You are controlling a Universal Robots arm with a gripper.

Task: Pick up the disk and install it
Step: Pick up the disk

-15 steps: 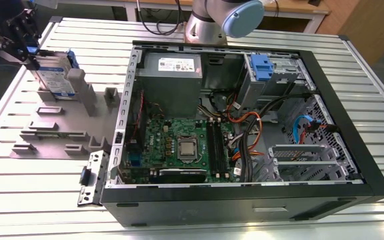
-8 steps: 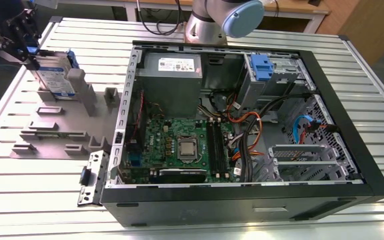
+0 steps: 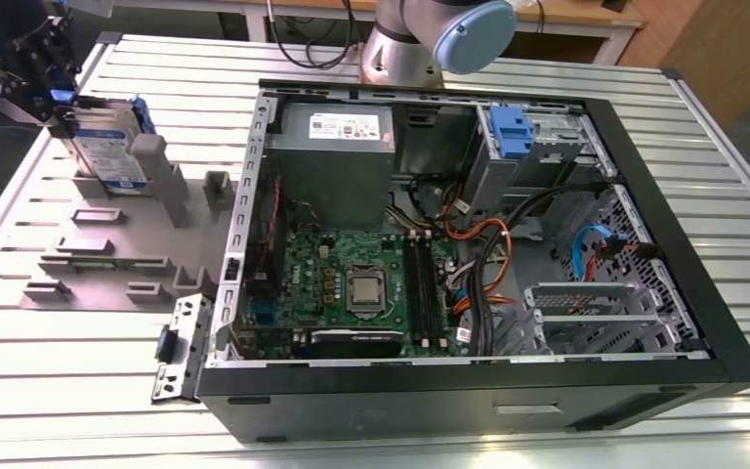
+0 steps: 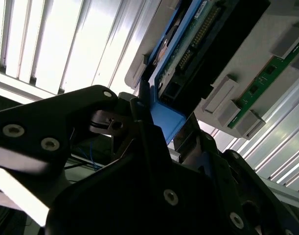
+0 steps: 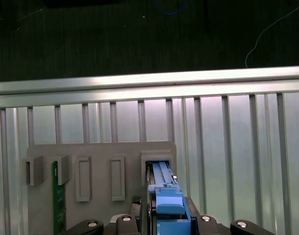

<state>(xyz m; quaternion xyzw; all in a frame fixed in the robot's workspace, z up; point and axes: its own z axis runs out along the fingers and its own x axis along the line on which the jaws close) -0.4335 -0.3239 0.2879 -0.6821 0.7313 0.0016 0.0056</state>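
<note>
We are straddling the disk (image 5: 164, 178) with the gripper (image 5: 166, 218) (clamped or not, we cannot tell). Any tilting is risking jamming it in the grey holder (image 5: 100, 152).

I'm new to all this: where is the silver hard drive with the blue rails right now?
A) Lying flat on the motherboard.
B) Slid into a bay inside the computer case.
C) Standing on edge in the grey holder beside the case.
C: the disk stands upright in the grey holder, outside the open computer case, with the end effector at it.
</note>
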